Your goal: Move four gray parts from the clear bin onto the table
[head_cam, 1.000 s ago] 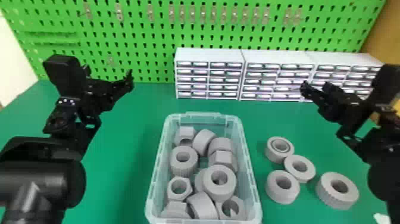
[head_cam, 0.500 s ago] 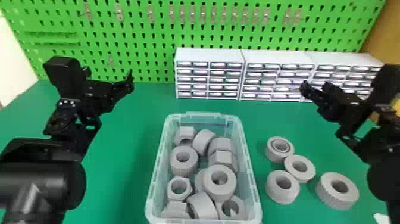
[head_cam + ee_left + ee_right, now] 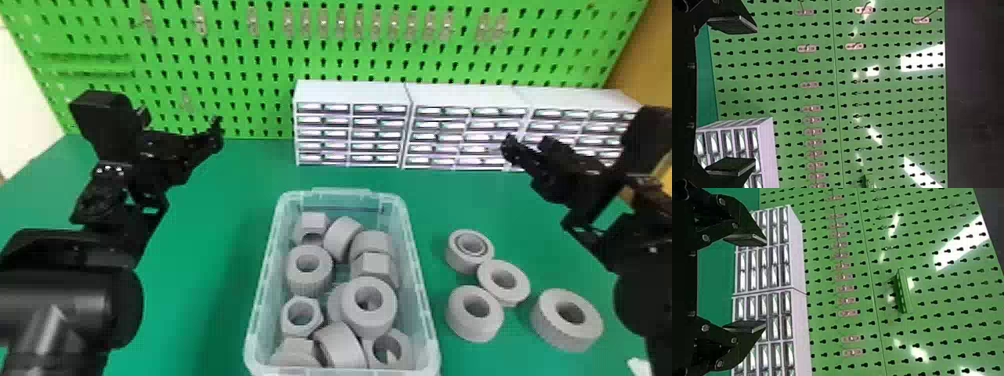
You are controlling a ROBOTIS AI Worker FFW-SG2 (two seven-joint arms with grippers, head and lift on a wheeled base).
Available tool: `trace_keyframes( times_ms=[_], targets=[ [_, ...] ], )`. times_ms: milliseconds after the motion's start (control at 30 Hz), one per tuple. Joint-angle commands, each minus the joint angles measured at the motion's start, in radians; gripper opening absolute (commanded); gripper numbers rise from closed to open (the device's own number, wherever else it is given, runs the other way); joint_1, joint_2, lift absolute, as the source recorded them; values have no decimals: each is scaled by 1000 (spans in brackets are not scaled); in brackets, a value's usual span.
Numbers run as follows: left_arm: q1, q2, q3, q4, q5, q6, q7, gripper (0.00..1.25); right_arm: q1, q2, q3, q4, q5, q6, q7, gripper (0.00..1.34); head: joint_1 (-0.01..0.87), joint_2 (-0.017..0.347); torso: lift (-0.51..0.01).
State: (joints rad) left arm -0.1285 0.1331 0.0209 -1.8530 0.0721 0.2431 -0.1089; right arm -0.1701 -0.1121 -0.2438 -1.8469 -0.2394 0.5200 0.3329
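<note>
Four chunky gray ring-shaped parts lie on the green tabletop, at lower right in the head view; more gray parts remain in the clear plastic bin, lower centre. Both grippers are empty: the left pincer, at upper left in the head view, and the right pincer, at upper right, have their fingers spread apart. Assessment: the required count appears met, so the principal hazard is overshoot; a miscount could prompt a fifth pick. Were one made, the wide gray ring overlaps its neighbours, and lifting it could tip or roll the pieces packed against it. A pincer let down against the bin wall could drag the bin. Secondary hazard: the right arm, if lowered where it hangs, could knock the large ribbed ring at lower right.
</note>
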Motion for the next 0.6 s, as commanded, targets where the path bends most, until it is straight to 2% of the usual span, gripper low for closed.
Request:
trace_keyframes(
  times_ms=[0,467,567],
  targets=[
    [4,0,-2,-2,0,-1,0,1146,6,0,0,0,2,0,0,822,678,34,-50],
    [15,0,-6,-8,0,1,0,1149,29,-6,-20,0,-8,0,0,822,678,34,-50],
    [24,0,-4,-9,-2,1,0,1149,27,-15,-11,0,-8,0,0,822,678,34,-50]
  ],
)
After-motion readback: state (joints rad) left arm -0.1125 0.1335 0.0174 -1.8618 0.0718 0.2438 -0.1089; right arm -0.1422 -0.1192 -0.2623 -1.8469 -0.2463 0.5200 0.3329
